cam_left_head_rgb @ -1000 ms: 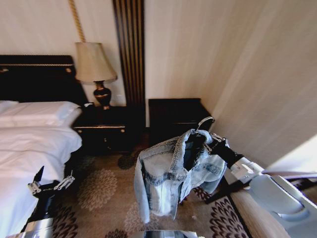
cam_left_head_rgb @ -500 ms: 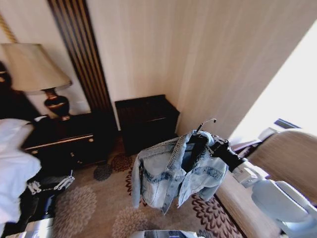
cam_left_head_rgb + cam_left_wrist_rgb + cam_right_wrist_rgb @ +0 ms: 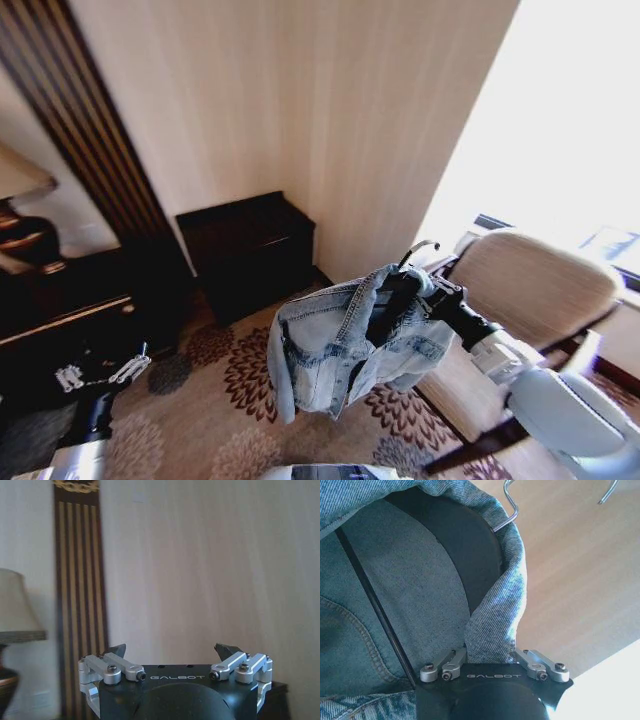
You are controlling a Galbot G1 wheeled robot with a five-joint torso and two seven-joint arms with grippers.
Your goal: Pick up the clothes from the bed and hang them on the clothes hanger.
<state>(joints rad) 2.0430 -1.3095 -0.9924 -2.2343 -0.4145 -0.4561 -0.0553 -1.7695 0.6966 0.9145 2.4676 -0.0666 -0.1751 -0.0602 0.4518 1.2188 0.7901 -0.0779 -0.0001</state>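
One denim jacket (image 3: 345, 345) hangs on one clothes hanger (image 3: 395, 290) in mid-air over the carpet (image 3: 230, 400); our right gripper (image 3: 425, 290) clamps its collar. Our left gripper (image 3: 100, 375) waits low, fingers spread.

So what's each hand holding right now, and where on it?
The right hand grips the denim jacket at its collar edge, beside the hanger inside it. The left hand is open, holding nothing.

Floor (image 3: 200, 420): patterned carpet — beige ground with dark floral medallions. Standing directly on it: a low dark cabinet (image 3: 245, 250) against the wall, a dark nightstand (image 3: 60, 310) beside it toward the left, and a tan upholstered chair (image 3: 530, 290) on dark legs at the right.
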